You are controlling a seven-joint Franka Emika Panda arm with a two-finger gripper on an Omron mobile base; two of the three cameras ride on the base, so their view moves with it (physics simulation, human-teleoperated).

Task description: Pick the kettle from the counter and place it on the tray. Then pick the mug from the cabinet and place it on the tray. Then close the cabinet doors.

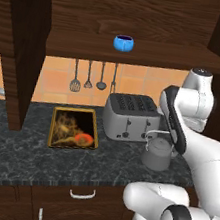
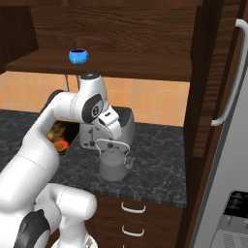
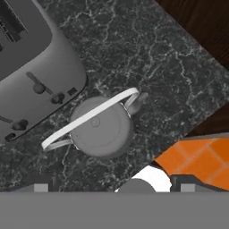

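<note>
The grey kettle stands on the dark counter in front of the toaster, its wire handle arched upward. My gripper hovers just above that handle, open, its fingertips wide apart with nothing between them. In the left base view the handle is visible. The gold-rimmed tray lies flat to the toaster's left. The blue mug sits on the cabinet shelf. Both cabinet doors stand open.
A silver toaster stands close behind the kettle, between it and the tray. Utensils hang on the tiled wall under the shelf. A grey fridge stands at the right. Drawers with silver pulls sit below the counter.
</note>
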